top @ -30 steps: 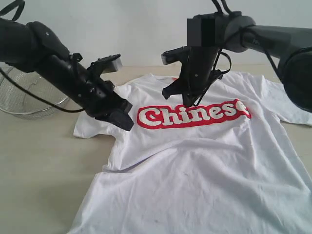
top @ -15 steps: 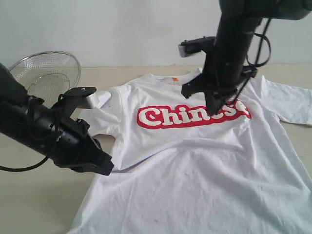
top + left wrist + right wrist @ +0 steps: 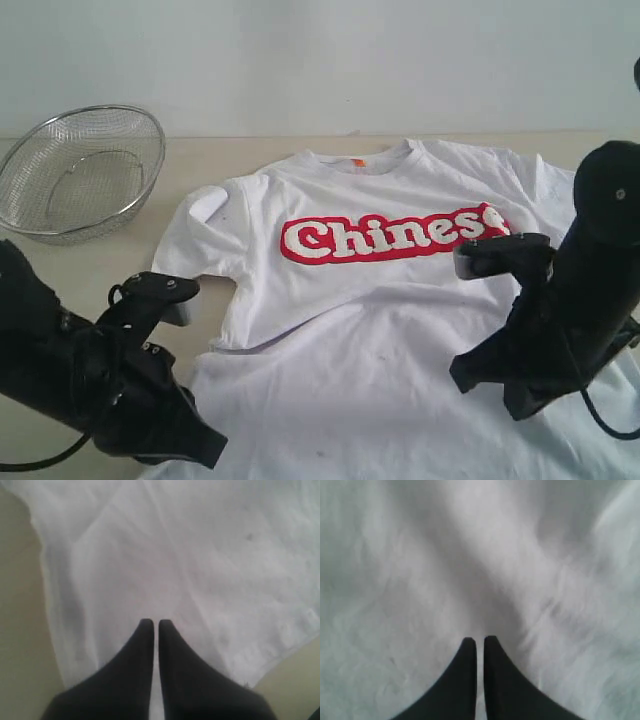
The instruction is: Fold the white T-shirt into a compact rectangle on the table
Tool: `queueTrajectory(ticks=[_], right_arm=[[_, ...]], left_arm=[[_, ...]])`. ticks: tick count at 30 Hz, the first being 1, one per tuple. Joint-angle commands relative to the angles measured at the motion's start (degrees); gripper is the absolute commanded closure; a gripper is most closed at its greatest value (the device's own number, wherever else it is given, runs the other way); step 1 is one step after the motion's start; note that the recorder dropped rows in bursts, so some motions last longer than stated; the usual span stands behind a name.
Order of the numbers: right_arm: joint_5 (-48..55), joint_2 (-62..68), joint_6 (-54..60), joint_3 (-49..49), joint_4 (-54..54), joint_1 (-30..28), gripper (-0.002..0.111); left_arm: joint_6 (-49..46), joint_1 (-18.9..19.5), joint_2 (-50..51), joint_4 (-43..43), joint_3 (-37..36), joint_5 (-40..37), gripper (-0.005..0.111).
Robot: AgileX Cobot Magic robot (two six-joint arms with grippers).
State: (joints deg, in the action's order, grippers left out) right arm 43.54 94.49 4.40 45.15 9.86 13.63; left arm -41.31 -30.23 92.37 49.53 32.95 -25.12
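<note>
Exterior view: the white T-shirt [image 3: 400,340] lies spread face-up on the pale worktop [image 3: 90,270], with its collar toward the far wall and its hem running off the near edge of the picture. Red-and-white lettering [image 3: 390,237] reading "Chinese" crosses the chest, and a small orange neck tag [image 3: 357,162] shows inside the collar. The sleeve [image 3: 205,235] on the left of this view is rumpled, and a soft crease runs diagonally below the lettering. A round wire-mesh basket [image 3: 80,175] stands on the worktop at the far left, well apart from the shirt.

The left gripper [image 3: 210,455] sits low at the near left, its tip at the shirt's lower side edge. In the left wrist view its two dark fingers [image 3: 140,650] lie together with only a hairline seam between them — empty, over white fabric just beside the cloth's edge, where bare worktop shows. The right gripper [image 3: 479,641] is down over the shirt's right side, below the end of the lettering. The right wrist view shows its fingers pressed together too, clamping nothing, with plain wrinkled cloth beneath. I cannot tell whether either tip touches the fabric.
</note>
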Motion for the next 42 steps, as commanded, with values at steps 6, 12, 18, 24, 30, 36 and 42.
queueTrajectory(ticks=[6,12,18,24,30,36,42], right_arm=[[-1.15,10.07,0.92,-0.52,-2.35,-0.46,0.109],[0.78,10.17,-0.99,-0.52,-5.52,-0.46,0.109],[1.85,10.17,-5.58,-0.52,-10.66,-0.46,0.109],[1.87,10.17,-5.58,-0.52,-10.64,-0.46,0.109],[3.27,10.17,-5.34,-0.52,-10.64,-0.46,0.109],[3.62,9.13,-5.1,-0.52,-10.53,-0.46,0.109],[2.7,-4.01,-5.89,-0.52,-9.86,-0.46,0.109]], left_arm=[[5.46,-0.38,0.88,0.59,-3.29,3.97,0.102],[5.38,-1.25,6.02,0.59,-3.66,1.58,0.102],[5.38,-5.7,5.92,5.75,-7.55,0.88,0.102],[4.48,-10.29,5.66,11.69,-14.54,3.35,0.102],[3.44,-12.44,0.13,16.68,-15.54,2.27,0.102],[1.12,-12.44,-7.0,19.03,-15.42,1.39,0.102],[-0.22,-12.29,-16.37,17.14,-10.29,3.6,0.102]])
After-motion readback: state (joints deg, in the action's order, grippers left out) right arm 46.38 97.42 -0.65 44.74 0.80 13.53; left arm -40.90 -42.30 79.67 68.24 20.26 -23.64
